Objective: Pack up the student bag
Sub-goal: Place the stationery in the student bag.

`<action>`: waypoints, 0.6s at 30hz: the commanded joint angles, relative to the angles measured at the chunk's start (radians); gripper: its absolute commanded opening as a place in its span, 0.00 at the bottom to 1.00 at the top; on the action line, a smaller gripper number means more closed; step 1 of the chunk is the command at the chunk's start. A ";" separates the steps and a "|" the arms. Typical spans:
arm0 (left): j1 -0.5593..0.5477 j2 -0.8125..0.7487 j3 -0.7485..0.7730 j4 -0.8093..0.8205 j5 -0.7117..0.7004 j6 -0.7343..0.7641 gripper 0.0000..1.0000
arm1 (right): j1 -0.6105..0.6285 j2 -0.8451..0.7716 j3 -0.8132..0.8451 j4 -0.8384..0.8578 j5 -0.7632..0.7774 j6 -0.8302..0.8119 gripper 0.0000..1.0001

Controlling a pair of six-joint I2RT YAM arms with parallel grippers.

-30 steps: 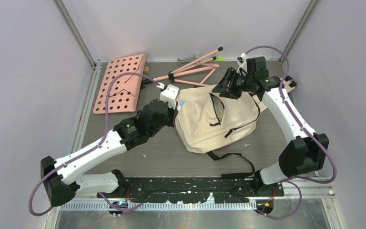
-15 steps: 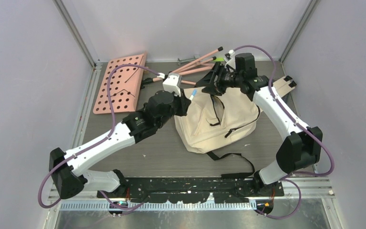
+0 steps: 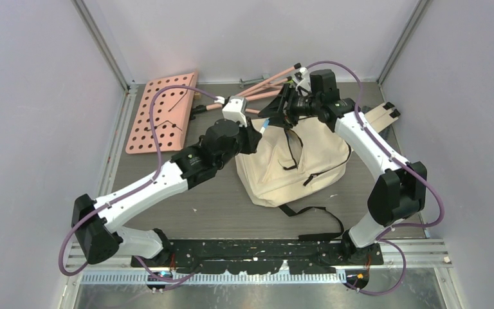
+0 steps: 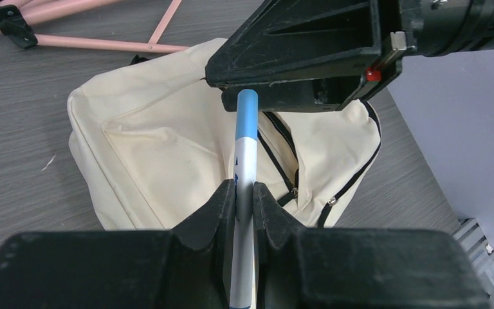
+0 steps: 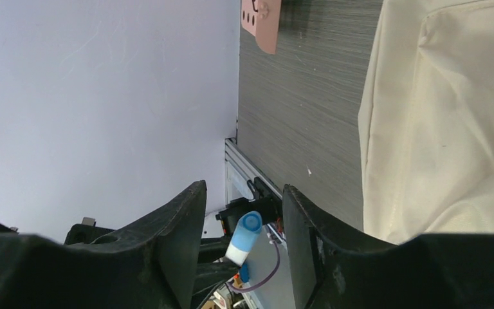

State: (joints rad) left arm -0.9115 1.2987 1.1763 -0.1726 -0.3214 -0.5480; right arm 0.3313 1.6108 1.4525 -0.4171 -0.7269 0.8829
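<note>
The student bag (image 3: 296, 161) lies flat mid-table, cream cloth with black zippers (image 4: 161, 148). My left gripper (image 3: 256, 131) hovers over its far left corner, shut on a white marker with a blue cap (image 4: 247, 135). In the left wrist view the fingers (image 4: 244, 190) pinch the marker's barrel. My right gripper (image 3: 275, 114) faces it from the right and stands open. The blue cap (image 5: 247, 233) pokes up between the right gripper's (image 5: 244, 199) fingers without touching either. The bag (image 5: 437, 129) fills the right of that view.
A pink perforated board (image 3: 161, 112) lies at the back left, its corner (image 5: 260, 19) showing in the right wrist view. Pink folded tubes (image 3: 264, 87) lie along the back wall. The bag's black strap (image 3: 315, 222) trails toward the near edge. A beige piece (image 3: 376, 116) sits far right.
The left arm has carried the marker up and right to the bag's far corner. The right gripper has swung left to meet it, so the cap now stands between its fingers.
</note>
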 commanded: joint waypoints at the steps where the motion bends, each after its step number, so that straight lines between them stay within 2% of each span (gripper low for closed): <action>1: 0.017 0.007 0.052 0.059 -0.018 -0.036 0.00 | 0.010 -0.006 0.054 0.040 -0.047 0.024 0.52; 10: 0.051 0.051 0.070 0.109 -0.008 -0.058 0.00 | 0.017 0.015 0.063 0.057 -0.080 0.047 0.36; 12: 0.054 0.072 0.084 0.114 0.008 -0.054 0.00 | 0.019 0.022 0.065 0.068 -0.081 0.052 0.25; 13: 0.054 0.077 0.090 0.117 0.016 -0.050 0.00 | 0.019 0.023 0.064 0.081 -0.076 0.055 0.15; 15: 0.054 0.083 0.090 0.128 0.032 -0.046 0.00 | 0.018 0.024 0.062 0.099 -0.064 0.061 0.04; 17: 0.055 0.078 0.077 0.145 0.036 -0.045 0.00 | 0.017 0.020 0.062 0.104 -0.037 0.061 0.01; 18: 0.056 0.073 0.071 0.146 0.035 -0.043 0.05 | 0.014 0.012 0.060 0.104 -0.024 0.054 0.01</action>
State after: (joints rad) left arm -0.8551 1.3796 1.2232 -0.1287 -0.3119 -0.5945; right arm 0.3367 1.6451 1.4685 -0.3733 -0.7589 0.9249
